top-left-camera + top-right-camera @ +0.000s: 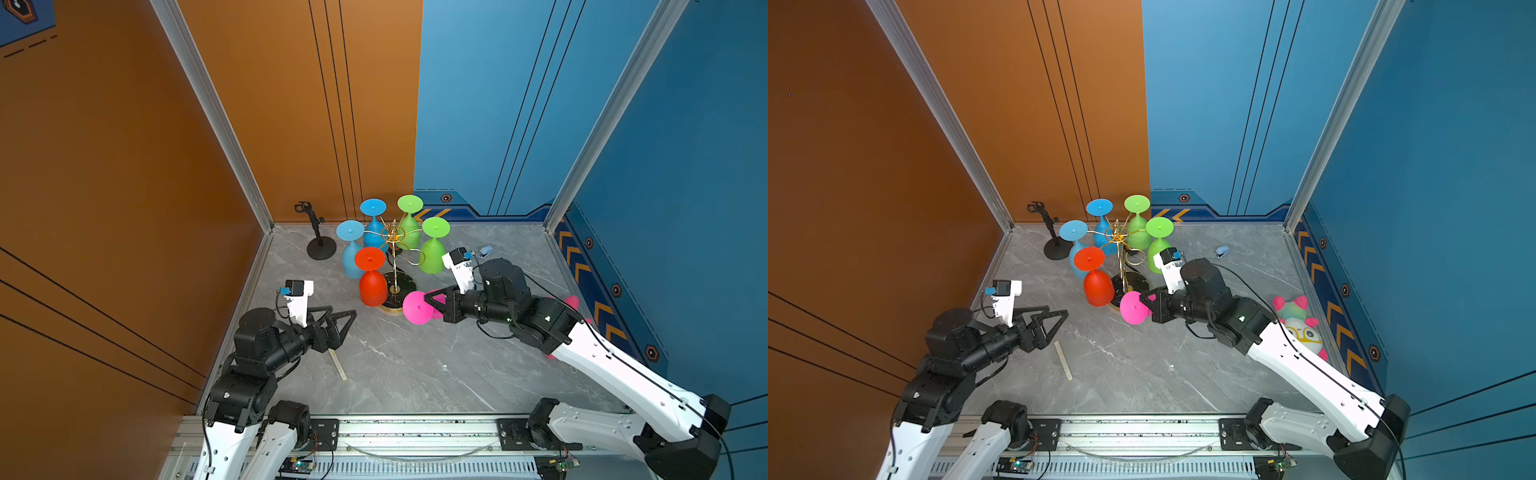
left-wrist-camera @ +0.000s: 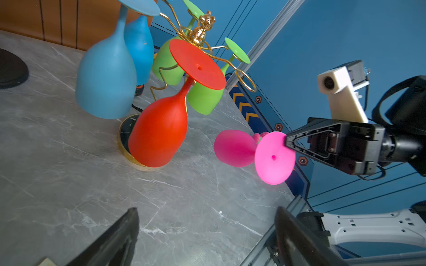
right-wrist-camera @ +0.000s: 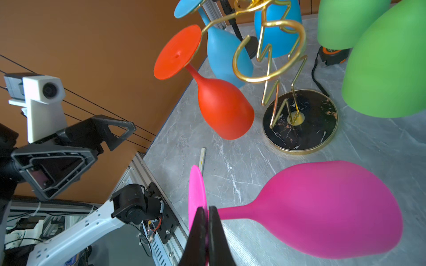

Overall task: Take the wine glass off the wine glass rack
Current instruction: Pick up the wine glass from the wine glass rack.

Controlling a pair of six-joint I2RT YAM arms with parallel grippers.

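The wine glass rack, gold wire on a black marbled base, stands at mid-table with several glasses hanging upside down: red, blue and green. One ring arm is empty. A pink wine glass is off the rack and is held sideways well above the table in front of the base. My right gripper is shut on the rim of its foot disc. My left gripper is open and empty, to the left of the red glass.
A short black stand sits behind the rack on the left. A ruler lies under my left gripper. A plush toy rests by the right wall, a small blue object farther back, and a tape measure behind the rack.
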